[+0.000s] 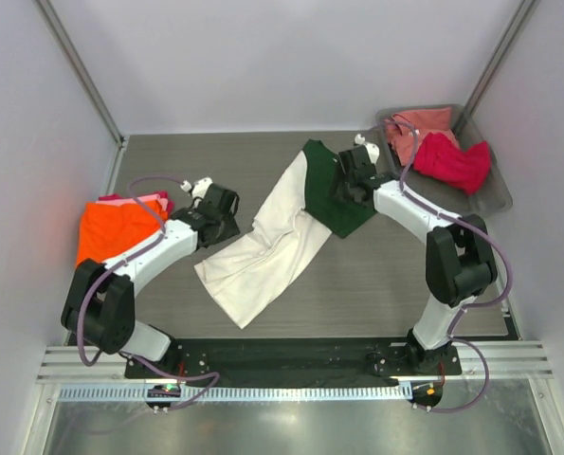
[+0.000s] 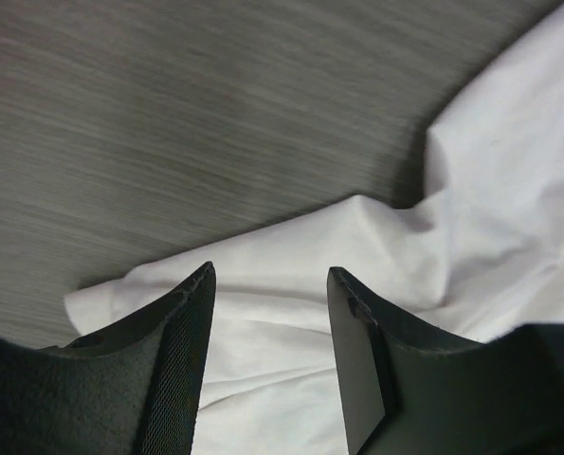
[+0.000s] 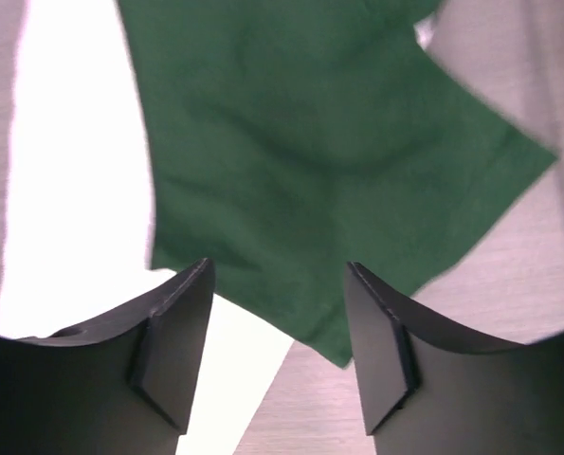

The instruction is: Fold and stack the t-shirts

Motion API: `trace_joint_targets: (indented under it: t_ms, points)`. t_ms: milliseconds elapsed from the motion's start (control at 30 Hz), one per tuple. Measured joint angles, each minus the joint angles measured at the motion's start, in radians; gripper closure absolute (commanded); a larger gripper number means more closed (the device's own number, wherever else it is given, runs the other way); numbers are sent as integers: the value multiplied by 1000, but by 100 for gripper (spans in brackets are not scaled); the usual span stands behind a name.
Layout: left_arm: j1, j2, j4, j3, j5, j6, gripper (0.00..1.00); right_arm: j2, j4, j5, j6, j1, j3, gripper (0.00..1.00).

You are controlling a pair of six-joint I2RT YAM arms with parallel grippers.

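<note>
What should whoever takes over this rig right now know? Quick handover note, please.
Left gripper: open, empty, over the cream t-shirt's left edge.
Right gripper: open, empty, over its green sleeve.
The cream t-shirt lies crumpled mid-table, unfolded. The orange shirt sits on a pink one at the left, apparently the stack. The salmon shirt and crimson shirt lie bunched in the tray.
Left to do: fold cream, stack it, then those two.
</note>
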Motion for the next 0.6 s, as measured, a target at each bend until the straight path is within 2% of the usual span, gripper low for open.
trace_joint_targets:
  t_ms: [200, 467, 600]
  points:
    - [64, 19, 1, -132, 27, 22, 50, 15, 31, 3, 70, 0, -146, 49]
    - [88, 19, 25, -220, 72, 25, 55, 103, 67, 10, 106, -14, -140, 53]
    - [81, 8, 100, -267, 121, 12, 56, 179, 78, 7, 109, -27, -84, 54]
